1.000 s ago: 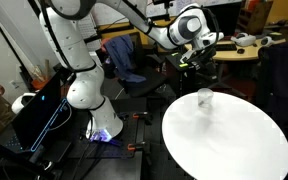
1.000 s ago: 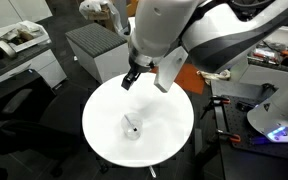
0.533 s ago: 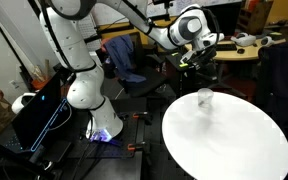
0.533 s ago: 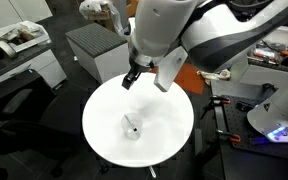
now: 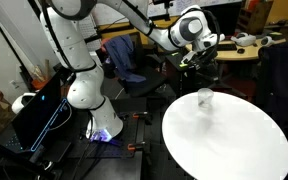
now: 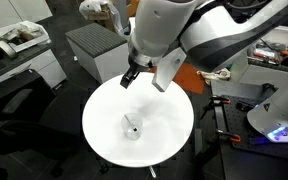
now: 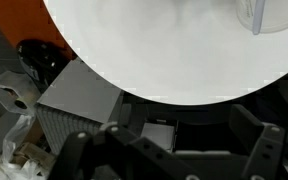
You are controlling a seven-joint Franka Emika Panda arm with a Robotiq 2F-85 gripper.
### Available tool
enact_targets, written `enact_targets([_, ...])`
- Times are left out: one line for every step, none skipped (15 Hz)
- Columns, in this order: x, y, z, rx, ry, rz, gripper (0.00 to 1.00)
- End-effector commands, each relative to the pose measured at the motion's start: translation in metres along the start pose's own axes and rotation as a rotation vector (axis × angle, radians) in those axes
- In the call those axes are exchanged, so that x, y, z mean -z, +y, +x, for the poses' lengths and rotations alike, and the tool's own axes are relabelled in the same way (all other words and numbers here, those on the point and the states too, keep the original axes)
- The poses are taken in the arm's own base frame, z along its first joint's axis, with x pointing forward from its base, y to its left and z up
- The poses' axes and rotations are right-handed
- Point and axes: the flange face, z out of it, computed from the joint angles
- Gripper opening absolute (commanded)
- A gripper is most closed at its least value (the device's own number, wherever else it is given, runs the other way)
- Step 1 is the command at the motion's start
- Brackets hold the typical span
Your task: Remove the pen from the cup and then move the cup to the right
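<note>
1. Wrist view: the rim of the round white table (image 7: 104, 60) is seen across the upper part of the picture. The clear cup (image 7: 267, 14) is cut off by the top right corner, and the pen can be made out there.
2. The gripper (image 7: 172, 145) is seen along the bottom edge with its jaws spread fully wide. Nothing is held between them.
3. In an exterior view the cup (image 6: 134, 131) is seen standing upright on the table (image 6: 169, 130), well inside its rim. The pale pen (image 6: 131, 123) is seen inside the cup.
4. There the gripper (image 6: 147, 80) is held above the table's far rim, well apart from the cup.
5. In an exterior view the cup (image 5: 204, 97) is seen toward the far side of the table (image 5: 234, 140). The gripper (image 5: 205, 64) is held higher and beyond it, touching nothing.
6. A grey cabinet (image 6: 99, 50) is seen just beyond the table. It is also shown in the wrist view (image 7: 79, 105), below the table's rim.
</note>
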Motion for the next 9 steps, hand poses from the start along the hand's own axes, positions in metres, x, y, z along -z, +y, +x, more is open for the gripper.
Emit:
enact_targets([-0.006, -0.013, -0.003, -0.011, 0.045, 0.050, 1.00])
enact_targets([-0.008, -0.017, -0.005, -0.005, 0.056, 0.063, 1.00])
enact_targets([-0.010, -0.020, -0.006, -0.001, 0.070, 0.081, 1.00])
enact_targets([-0.012, -0.024, -0.008, 0.007, 0.084, 0.098, 1.00])
enact_targets([-0.014, -0.026, -0.009, 0.012, 0.100, 0.113, 1.00])
enact_targets([-0.016, -0.029, -0.012, 0.018, 0.113, 0.125, 1.00])
enact_targets([-0.018, -0.031, -0.014, 0.018, 0.123, 0.134, 1.00])
enact_targets([-0.020, -0.034, -0.017, 0.017, 0.128, 0.141, 1.00])
enact_targets([-0.022, -0.037, -0.019, 0.012, 0.129, 0.145, 1.00])
